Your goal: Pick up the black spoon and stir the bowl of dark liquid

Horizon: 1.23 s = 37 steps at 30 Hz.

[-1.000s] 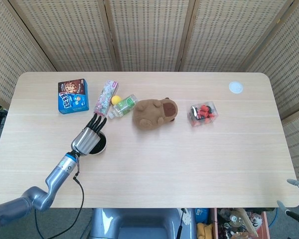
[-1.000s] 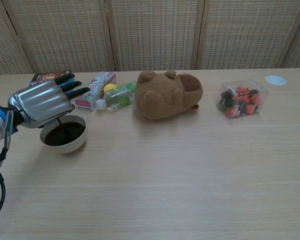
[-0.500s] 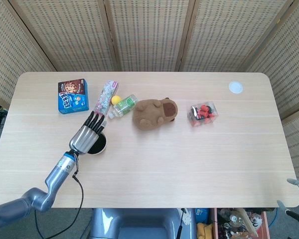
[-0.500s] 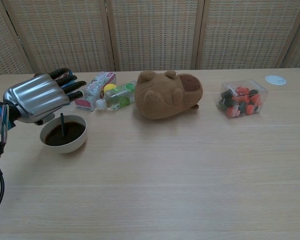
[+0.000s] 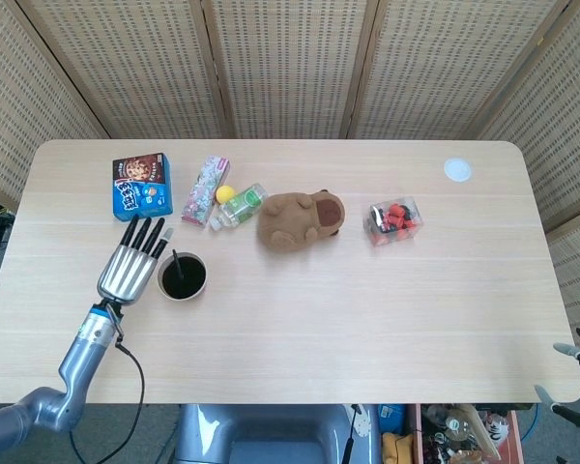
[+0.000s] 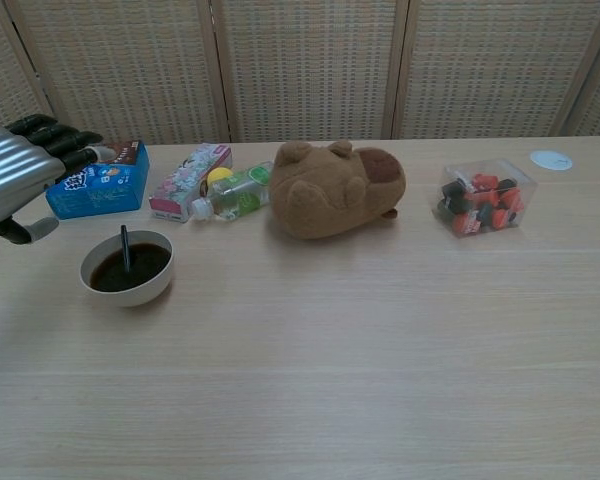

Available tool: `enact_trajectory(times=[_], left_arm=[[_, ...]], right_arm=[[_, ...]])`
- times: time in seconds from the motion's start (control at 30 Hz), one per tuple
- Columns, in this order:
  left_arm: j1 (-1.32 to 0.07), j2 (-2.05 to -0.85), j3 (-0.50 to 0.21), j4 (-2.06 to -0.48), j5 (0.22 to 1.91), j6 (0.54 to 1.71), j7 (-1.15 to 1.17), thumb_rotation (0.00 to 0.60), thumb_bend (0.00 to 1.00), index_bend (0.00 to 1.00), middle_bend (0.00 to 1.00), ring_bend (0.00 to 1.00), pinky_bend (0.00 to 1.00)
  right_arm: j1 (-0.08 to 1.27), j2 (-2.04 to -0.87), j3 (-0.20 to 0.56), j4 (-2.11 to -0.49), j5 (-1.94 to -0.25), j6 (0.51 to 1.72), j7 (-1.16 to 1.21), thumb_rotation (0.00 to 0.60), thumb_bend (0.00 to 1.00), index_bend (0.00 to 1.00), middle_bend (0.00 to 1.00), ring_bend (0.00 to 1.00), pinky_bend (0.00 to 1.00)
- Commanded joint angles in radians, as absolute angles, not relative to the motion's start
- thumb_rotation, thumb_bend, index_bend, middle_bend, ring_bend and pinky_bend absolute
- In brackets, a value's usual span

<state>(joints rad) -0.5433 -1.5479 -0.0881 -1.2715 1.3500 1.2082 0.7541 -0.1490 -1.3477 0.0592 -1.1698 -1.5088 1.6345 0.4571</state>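
Left hand (image 5: 130, 266) released, nothing held | black spoon (image 5: 177, 265) seen at its 3 o'clock, handle upright in bowl (image 5: 183, 291) | right hand empty, at lower right of head view

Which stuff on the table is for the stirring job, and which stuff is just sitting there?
For the job:
black spoon, standing in the bowl
bowl of dark liquid
left hand, beside the bowl, holding nothing

Just lying about:
plush toy
blue snack box
pink packet
small bottle
yellow ball
clear box of red pieces
white disc

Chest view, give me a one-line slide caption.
Black spoon stands in the bowl of dark liquid; left robot hand hovers beside it, holding nothing.
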Motion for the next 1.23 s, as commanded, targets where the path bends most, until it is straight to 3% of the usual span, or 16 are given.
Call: enact_trajectory(times=[0.03,0.4,0.63,1.23], left_arm=[[-0.486,-1.511,-0.082,-1.339,1.34,1.271,0.686,0.6,0.41,0.0,0.0,0.0,0.0],[-0.31,-1.432,-0.022,-1.486,1.41,1.48,0.429,0.6,0.41,0.0,0.0,0.0,0.0],[-0.183,-1.423,0.066,-1.522,1.503,1.62,0.343,0.6,0.41,0.0,0.0,0.0,0.0],[-0.025,-1.427,0.099,-1.474,1.491,1.682,0.265,0.6,0.41,0.0,0.0,0.0,0.0]], right_arm=[[-0.143,-1.345,0.059,-1.175,-1.514,1.633,0.451,0.6,0.3,0.35,0.21,0.1,0.24],[-0.125,-1.322,0.056,-1.223,-1.539,1.639,0.415,0.6,0.3,0.35,0.21,0.1,0.24],[-0.104,-1.316,0.049,-1.254,-1.576,1.646,0.392,0.6,0.3,0.35,0.21,0.1,0.24],[-0.077,-1.314,0.036,-1.273,-1.598,1.637,0.378,0.6,0.3,0.35,0.21,0.1,0.24]])
